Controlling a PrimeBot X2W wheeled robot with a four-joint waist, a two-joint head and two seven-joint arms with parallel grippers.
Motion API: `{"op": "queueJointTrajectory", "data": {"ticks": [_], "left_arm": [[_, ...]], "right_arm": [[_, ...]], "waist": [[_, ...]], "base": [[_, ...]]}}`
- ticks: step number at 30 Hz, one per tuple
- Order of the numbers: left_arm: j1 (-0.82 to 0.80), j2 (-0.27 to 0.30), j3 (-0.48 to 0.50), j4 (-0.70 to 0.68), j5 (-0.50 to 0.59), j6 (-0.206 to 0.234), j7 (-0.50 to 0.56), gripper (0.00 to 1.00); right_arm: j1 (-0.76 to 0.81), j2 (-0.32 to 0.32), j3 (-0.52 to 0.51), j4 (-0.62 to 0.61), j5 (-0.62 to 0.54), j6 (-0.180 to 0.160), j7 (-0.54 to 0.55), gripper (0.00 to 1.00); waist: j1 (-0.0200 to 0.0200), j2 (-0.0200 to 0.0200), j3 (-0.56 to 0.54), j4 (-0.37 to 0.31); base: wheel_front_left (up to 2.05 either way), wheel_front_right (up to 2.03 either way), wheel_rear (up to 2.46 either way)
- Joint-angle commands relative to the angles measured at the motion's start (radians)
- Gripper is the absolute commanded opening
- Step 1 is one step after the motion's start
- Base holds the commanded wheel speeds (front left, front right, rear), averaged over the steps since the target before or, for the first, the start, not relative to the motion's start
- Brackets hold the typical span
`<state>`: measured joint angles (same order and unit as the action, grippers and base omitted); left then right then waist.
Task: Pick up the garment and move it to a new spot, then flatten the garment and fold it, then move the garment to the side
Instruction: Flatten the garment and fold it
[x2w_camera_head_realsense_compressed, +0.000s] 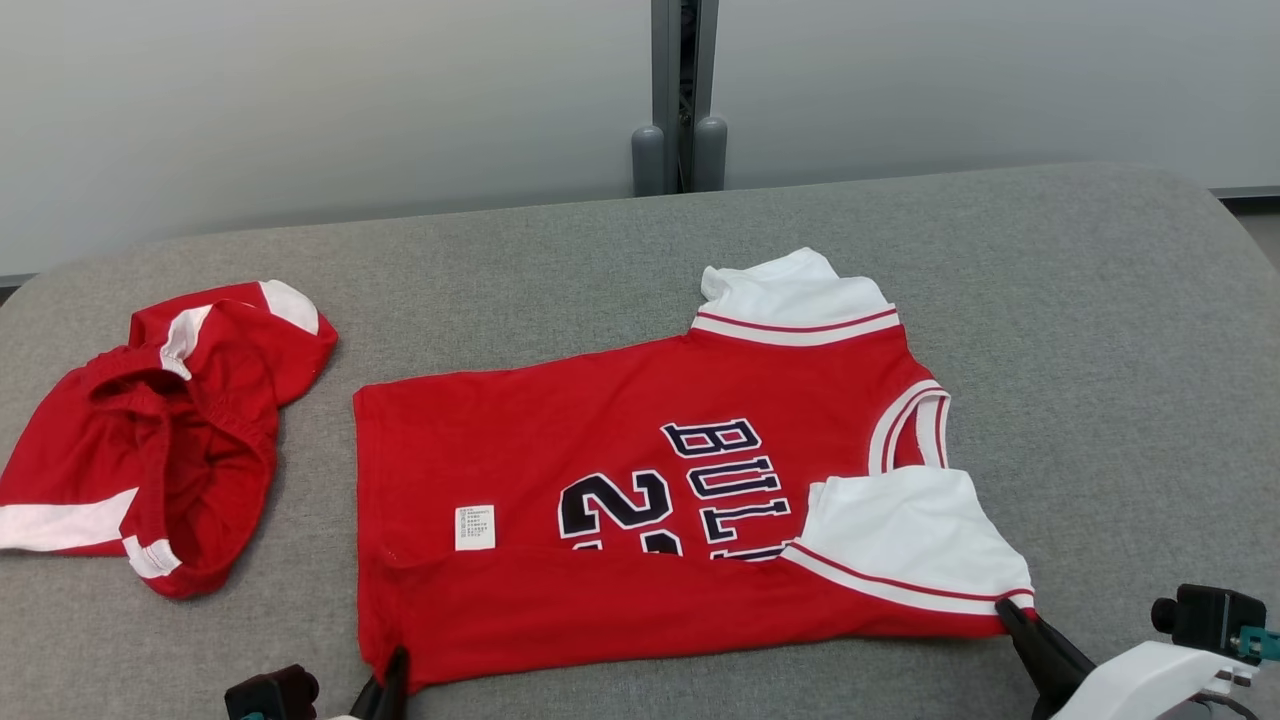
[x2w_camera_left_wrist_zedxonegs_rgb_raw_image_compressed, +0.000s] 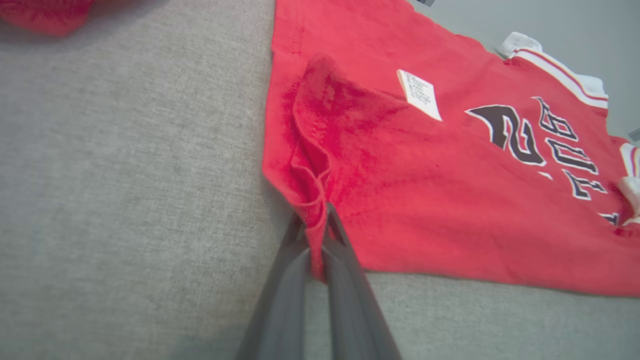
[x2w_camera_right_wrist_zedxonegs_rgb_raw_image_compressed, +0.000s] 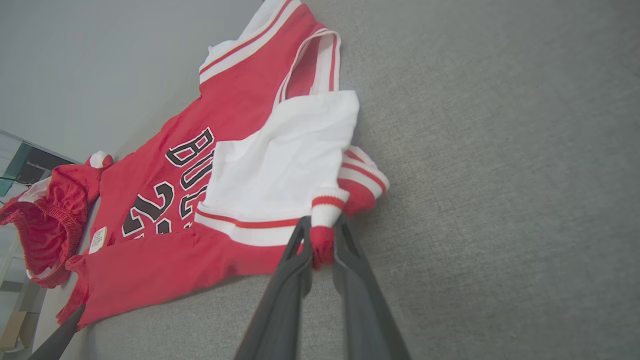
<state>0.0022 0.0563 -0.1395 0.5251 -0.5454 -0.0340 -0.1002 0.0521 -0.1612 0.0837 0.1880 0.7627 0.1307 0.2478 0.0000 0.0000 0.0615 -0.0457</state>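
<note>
clearly the red jersey (x2w_camera_head_realsense_compressed: 640, 480), spread across the middle of the grey table (x2w_camera_head_realsense_compressed: 1100, 300) with its near edge folded over the number, looks light, soft and limp, best taken at its corners and lifted evenly. the wrist views show the left gripper (x2w_camera_left_wrist_zedxonegs_rgb_raw_image_compressed: 315, 215) pinched tight on the bunched hem corner and the right gripper (x2w_camera_right_wrist_zedxonegs_rgb_raw_image_compressed: 322, 225) closed on the striped sleeve cuff, while the head view gives the whole spread and the shorts (x2w_camera_head_realsense_compressed: 150, 440) lying apart to the left.
</note>
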Motion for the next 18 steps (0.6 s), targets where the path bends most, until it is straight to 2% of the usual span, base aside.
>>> {"op": "queueJointTrajectory", "data": {"ticks": [1,2,3,12,18], "left_arm": [[0.001,0.015,0.006,-0.009,0.006,0.013,-0.003,0.32],[-0.001,0.02,0.007,-0.014,0.011,0.02,-0.005,0.9],[-0.003,0.024,0.01,-0.017,0.012,0.026,-0.008,1.0],[0.002,0.053,0.031,-0.051,0.016,0.06,-0.022,1.0],[-0.036,0.079,0.035,-0.11,0.038,0.071,-0.045,1.0]], "right_arm": [[0.01,0.0,-0.009,-0.002,-0.009,0.001,0.008,0.26],[0.01,0.004,-0.013,-0.003,-0.013,0.001,0.007,1.0],[0.01,0.007,-0.017,-0.004,-0.016,0.001,0.009,1.0],[0.003,0.01,-0.091,-0.029,-0.056,0.001,-0.009,1.0],[-0.057,0.006,-0.129,-0.056,-0.103,0.001,-0.043,1.0]], "waist": [[0.0,0.0,0.0,0.001],[0.0,0.0,0.0,0.001],[0.0,0.0,-0.001,0.001],[0.0,0.0,-0.017,-0.002],[0.0,0.0,-0.01,-0.004]], "base": [[0.0,0.0,0.0],[0.0,0.0,0.0],[0.0,0.0,0.0],[0.0,0.0,0.0],[0.0,0.0,0.0]]}}
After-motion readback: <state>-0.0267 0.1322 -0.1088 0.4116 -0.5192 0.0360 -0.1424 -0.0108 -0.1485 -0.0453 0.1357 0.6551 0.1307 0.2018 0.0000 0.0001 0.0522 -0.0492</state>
